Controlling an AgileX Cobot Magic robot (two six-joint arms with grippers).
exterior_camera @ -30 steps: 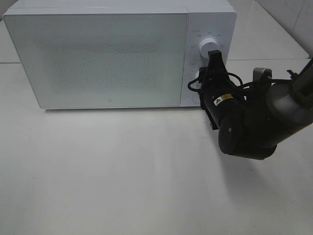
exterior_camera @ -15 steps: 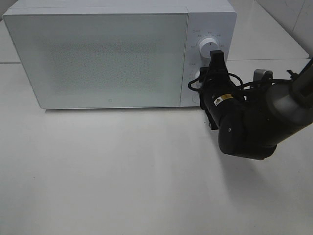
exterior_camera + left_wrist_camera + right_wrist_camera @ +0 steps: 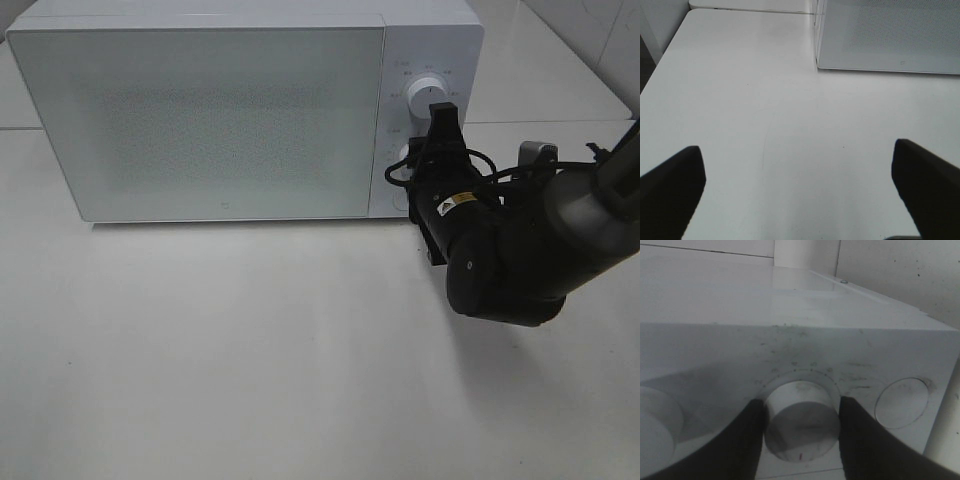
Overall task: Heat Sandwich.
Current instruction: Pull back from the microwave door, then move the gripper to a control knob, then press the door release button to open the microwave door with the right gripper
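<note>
We're on the right gripper [image 3: 801, 406], its two fingers [image 3: 747, 440] closed snugly on either side of the timer knob [image 3: 800, 432], and over the last second nothing has moved: same grip, same place. We read that as the dial being set or about to be turned, so heating is nearly under way. Beside the knob sits a round button [image 3: 902, 402], with the upper dial [image 3: 428, 90] on the other side. The microwave [image 3: 420, 30] door [image 3: 200, 120] is shut and frosted; we see no sandwich anywhere, so it is probably inside. The left gripper [image 3: 799, 172] hangs wide open over the bare table [image 3: 765, 100], holding nothing and well clear.
</note>
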